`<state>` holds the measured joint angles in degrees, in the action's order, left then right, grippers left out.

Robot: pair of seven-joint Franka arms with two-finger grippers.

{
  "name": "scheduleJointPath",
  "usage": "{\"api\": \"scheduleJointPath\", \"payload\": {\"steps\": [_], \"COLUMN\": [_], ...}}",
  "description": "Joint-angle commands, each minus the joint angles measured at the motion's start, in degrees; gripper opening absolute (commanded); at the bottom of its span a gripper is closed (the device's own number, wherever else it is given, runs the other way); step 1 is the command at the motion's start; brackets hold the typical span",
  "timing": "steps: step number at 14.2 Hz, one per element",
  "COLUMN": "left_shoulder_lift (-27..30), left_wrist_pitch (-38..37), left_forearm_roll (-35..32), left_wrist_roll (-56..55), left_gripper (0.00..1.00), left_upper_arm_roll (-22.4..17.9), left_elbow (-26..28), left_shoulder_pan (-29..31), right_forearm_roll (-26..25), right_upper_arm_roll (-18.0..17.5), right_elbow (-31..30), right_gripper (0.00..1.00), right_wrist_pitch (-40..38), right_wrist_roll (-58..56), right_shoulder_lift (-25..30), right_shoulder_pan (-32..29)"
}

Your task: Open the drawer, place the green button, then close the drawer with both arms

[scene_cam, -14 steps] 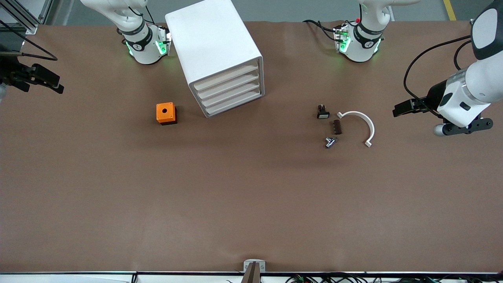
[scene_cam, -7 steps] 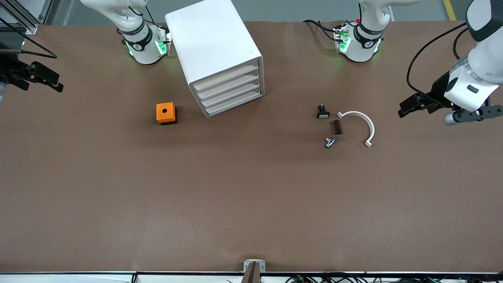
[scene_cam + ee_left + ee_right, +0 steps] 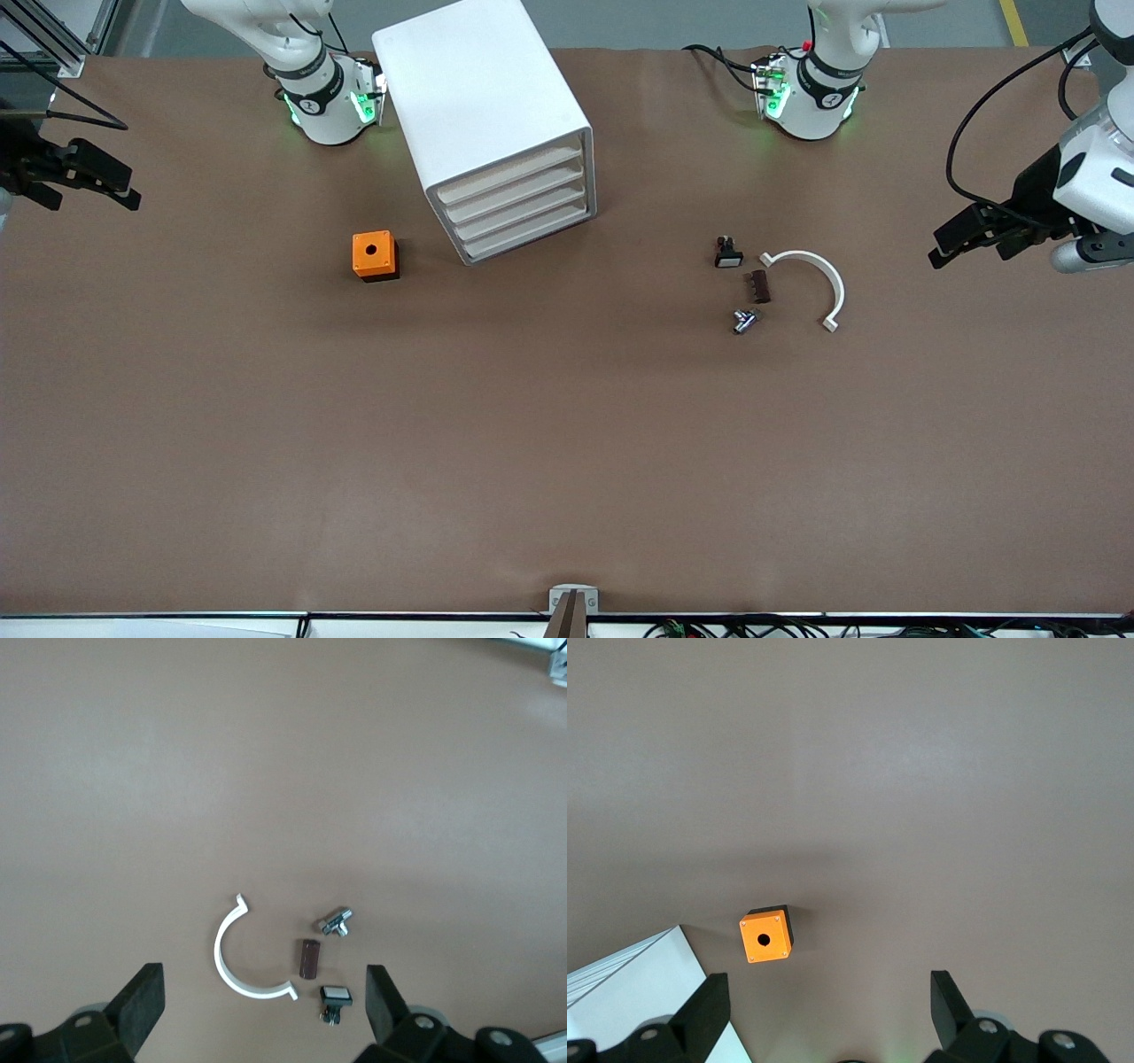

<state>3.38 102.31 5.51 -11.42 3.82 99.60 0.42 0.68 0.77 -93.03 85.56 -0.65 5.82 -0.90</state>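
Since all four drawers of the white cabinet [image 3: 496,133] sit flush, we judge the step in hand to be opening the bottommost drawer [image 3: 532,237], whose cream front faces the front camera at a slant toward the left arm's end of the tabletop [image 3: 567,461]. Our right hand [image 3: 84,177] hangs released, fingers spread wide, over the tabletop edge at the right arm's end, well apart from the cabinet and from the orange cube with a hole [image 3: 375,255] beside it. Our left hand [image 3: 970,239] is also released and empty, up over the left arm's end.

To do this well, we should bring one hand low to the drawer's front, square to that slanted face, catch only the lowest lip, not the one above, and pull straight along the drawer's own line while the other hand steadies the cabinet.

The button [image 3: 744,321], as best we can tell, is the small shiny piece lying nearest the front camera among the cluster, just beside the brown block [image 3: 759,286], the black white-faced switch [image 3: 728,253] and the white curved bracket [image 3: 811,283]; its cap colour is too small to confirm.
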Motion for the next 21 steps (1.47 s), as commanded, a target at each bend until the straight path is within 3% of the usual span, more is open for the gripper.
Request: {"api": "scheduleJointPath", "payload": {"steps": [1,12,14,21], "left_shoulder_lift": [-4.3,-3.7,-3.6,-1.4], "left_wrist_pitch": [-0.6,-4.7,-4.7,-11.3], "left_forearm_roll": [-1.3,-1.3,-1.3,-3.5], "left_wrist_roll": [0.6,5.3,5.0,4.5], "left_gripper": [1.0,1.0,1.0,1.0], "left_upper_arm_roll": [0.0,-0.1,0.1,0.7], "left_elbow": [-5.9,-5.7,-5.7,-6.9], "left_shoulder_pan": [-0.1,0.0,-0.1,-0.1], "right_forearm_roll": [-0.2,0.3,2.2,2.4], "right_upper_arm_roll": [-0.5,-0.6,-0.4,-0.5], "right_elbow": [-1.9,-1.8,-1.9,-1.9], "right_gripper": [1.0,1.0,1.0,1.0], "right_wrist_pitch": [1.1,2.1,2.1,2.5], "right_wrist_roll": [-1.2,1.9,1.7,0.7], "right_shoulder_lift": [1.7,1.8,1.8,1.8], "right_shoulder_pan": [-0.9,-0.9,-1.6,-2.1]}}
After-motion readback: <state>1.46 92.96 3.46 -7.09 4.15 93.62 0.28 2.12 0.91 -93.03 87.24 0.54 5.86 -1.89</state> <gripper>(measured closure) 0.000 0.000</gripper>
